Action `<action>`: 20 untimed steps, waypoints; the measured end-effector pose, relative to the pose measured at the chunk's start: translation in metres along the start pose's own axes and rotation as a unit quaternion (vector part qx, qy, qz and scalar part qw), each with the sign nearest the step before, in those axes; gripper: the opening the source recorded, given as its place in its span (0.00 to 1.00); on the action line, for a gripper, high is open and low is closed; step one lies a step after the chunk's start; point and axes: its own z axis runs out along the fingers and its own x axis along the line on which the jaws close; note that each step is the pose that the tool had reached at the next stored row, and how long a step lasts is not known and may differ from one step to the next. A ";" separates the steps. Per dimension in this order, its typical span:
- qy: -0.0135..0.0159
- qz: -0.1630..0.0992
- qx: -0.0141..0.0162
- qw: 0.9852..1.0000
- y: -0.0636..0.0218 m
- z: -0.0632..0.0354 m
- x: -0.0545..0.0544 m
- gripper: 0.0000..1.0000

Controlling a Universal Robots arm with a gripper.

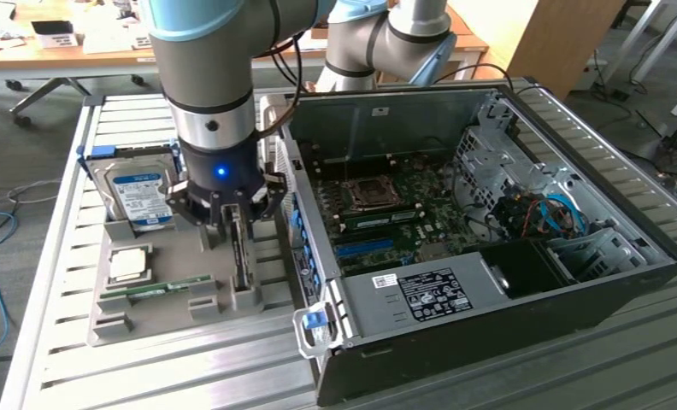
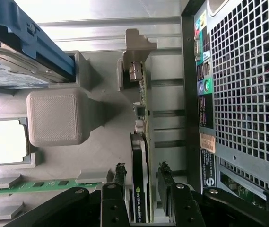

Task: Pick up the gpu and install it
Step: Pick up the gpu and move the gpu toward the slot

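Tool [image 2: 141, 166] astride upright gpu [image 2: 140, 198], fingers [image 2: 120, 172] just clear, 1 end cut off

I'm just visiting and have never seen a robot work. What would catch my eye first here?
First, the big grey-and-blue robot arm at the exterior view's left, its gripper open astride a GPU card standing on edge in a grey holder tray. Beside it, to the exterior view's right, lies an open computer case, motherboard exposed. A blue-labelled hard drive stands in the tray too.
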 end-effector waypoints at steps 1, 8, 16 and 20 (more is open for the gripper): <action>0.000 0.000 0.000 1.000 0.0000 0.0003 0.000 0.42; 0.000 0.000 0.000 1.000 0.0000 0.0009 0.000 0.42; 0.000 0.000 0.000 1.000 -0.0004 0.0073 0.000 0.42; 0.000 0.000 0.000 1.000 -0.0004 0.0079 0.000 0.42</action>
